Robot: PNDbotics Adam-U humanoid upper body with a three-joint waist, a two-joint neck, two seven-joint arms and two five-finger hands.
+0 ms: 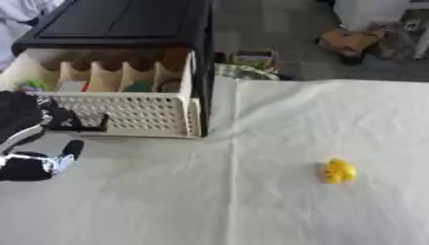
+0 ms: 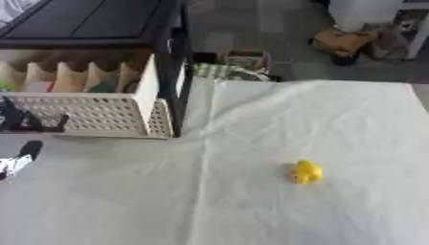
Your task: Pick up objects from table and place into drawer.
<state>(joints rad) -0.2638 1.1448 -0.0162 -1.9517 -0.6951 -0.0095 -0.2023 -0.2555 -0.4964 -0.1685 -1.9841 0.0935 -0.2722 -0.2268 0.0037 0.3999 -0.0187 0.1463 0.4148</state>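
Note:
A small yellow toy point(image 1: 338, 171) lies alone on the white table cover, right of the middle. At the back left stands a black cabinet point(image 1: 126, 19) with its beige lattice-front drawer point(image 1: 126, 112) pulled out. Dividers split the drawer into narrow slots, which hold small things: something green point(image 1: 33, 86), something red and white point(image 1: 73, 86), and something teal point(image 1: 138, 86). My left hand point(image 1: 33, 165) shows at the left edge, just in front of the drawer's black handle point(image 1: 88, 123), its fingers hooked on it. It is far from the yellow toy. My right hand is out of sight.
The table's far edge runs behind the white cover point(image 1: 318, 119). On the floor beyond it are a checked cloth bundle point(image 1: 247, 67), a brown object point(image 1: 352, 40) and a white bin point(image 1: 368, 12).

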